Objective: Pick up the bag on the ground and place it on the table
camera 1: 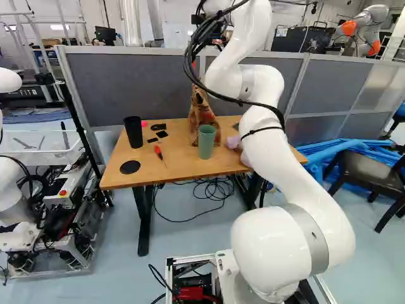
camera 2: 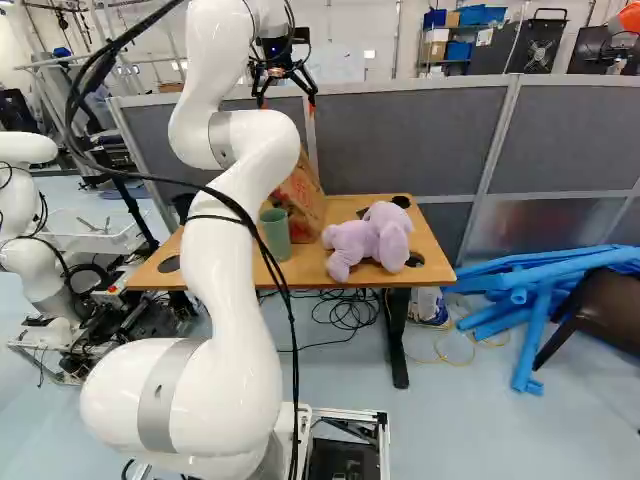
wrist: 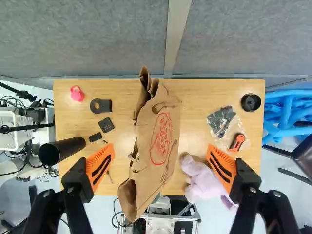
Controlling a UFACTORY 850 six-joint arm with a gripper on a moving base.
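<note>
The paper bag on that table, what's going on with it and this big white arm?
Nothing is gripping the paper bag right now. It stands on the wooden table, near a green cup and a pale purple soft toy. The white robot arm reaches out above it, with its gripper open and empty over the bag.

A white robot arm (camera 1: 285, 155) rises in bends from its broad lowest joint (camera 1: 281, 250), at five o'clock in the left base view and seven o'clock in the right, its upper reach climbing toward twelve o'clock in both. Black cables (camera 1: 189, 58) loop beside the arm. At its end, near twelve o'clock in the right base view, the black gripper (camera 2: 286, 103) points down, jaws spread wide, orange pads (wrist: 100, 165) well apart.
</note>
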